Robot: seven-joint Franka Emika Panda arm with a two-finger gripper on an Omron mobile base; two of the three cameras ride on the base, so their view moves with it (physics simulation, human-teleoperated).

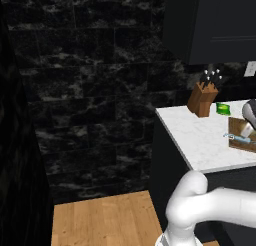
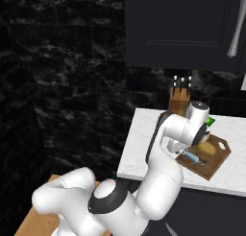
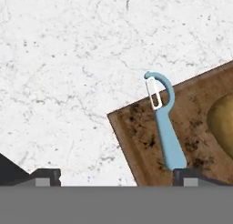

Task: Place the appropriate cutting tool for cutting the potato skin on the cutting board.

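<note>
The right one of 2 spread fingertips [image 3: 45, 176] is at the handle's end of the peeler [image 3: 164, 123] lying on the cutting board [image 3: 141, 136].

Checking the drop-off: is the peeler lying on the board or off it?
On: the peeler lies flat on the cutting board, its head overhanging the edge.

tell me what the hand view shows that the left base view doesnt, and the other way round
Hand view alone: the peeler's curved head overhanging the cutting board's edge above the white counter, the potato beside the handle, and the gripper open, right fingertip at the handle's end. Left base view alone: the knife block, a green object, the dark wall and the wooden floor. Both share the peeler lying on the board, on the counter.
</note>
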